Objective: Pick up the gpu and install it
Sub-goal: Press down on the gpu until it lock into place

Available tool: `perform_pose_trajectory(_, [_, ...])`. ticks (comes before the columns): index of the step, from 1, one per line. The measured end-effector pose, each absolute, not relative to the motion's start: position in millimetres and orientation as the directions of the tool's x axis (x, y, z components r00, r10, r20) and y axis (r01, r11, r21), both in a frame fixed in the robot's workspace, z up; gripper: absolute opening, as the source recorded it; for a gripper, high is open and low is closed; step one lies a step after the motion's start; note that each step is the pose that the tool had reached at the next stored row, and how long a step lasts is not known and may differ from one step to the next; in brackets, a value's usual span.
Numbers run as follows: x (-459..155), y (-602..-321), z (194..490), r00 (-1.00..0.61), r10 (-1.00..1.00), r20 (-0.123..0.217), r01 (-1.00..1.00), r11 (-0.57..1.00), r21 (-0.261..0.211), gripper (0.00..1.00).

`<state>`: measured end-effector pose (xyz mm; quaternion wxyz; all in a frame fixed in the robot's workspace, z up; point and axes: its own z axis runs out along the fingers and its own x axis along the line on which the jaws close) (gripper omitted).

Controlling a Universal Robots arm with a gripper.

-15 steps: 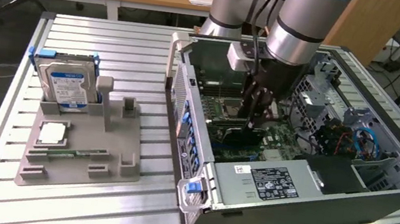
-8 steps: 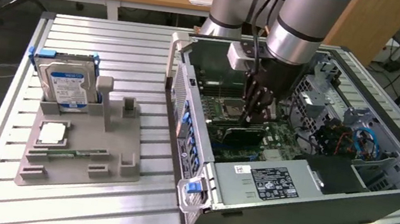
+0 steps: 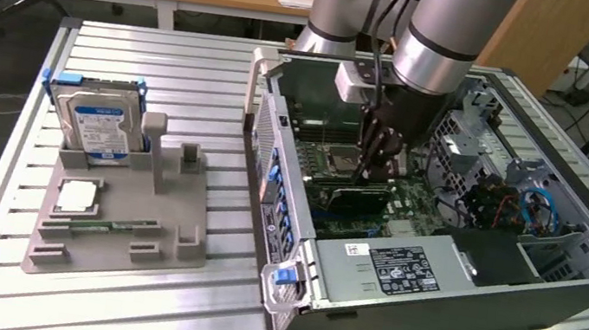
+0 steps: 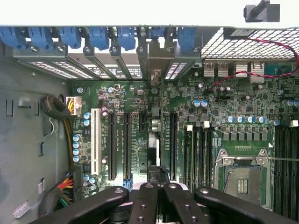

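The gpu (image 3: 361, 199) stands on edge inside the open computer case (image 3: 556, 292), over the green motherboard (image 3: 411, 202). My gripper (image 3: 373, 170) reaches straight down into the case and is shut on nothing. In the wrist view the gpu (image 4: 155, 140) appears edge-on as a thin strip between the black expansion slots (image 4: 126, 144). Its silver bracket (image 4: 156, 70) sits against the rear slot openings under the blue clips. The black fingers (image 4: 142, 203) press together at my gripper (image 4: 158, 186). I cannot tell whether the card is pressed fully into its slot.
A grey fixture (image 3: 162, 233) at the exterior view's left holds a silver hard drive (image 3: 100, 123), a processor chip (image 3: 77, 196) and a memory stick (image 3: 99, 225). The power supply (image 3: 396, 268) and case walls hem in the arm. The bare processor socket (image 4: 242, 179) lies beside the slots.
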<state>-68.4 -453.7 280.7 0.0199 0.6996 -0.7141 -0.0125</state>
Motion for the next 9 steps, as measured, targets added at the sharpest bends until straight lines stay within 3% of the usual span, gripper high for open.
perform_pose_trajectory(9, [-74.5, -451.5, 274.8, -0.021, -1.000, 0.018, -0.999, 0.022, 0.041, 0.11])
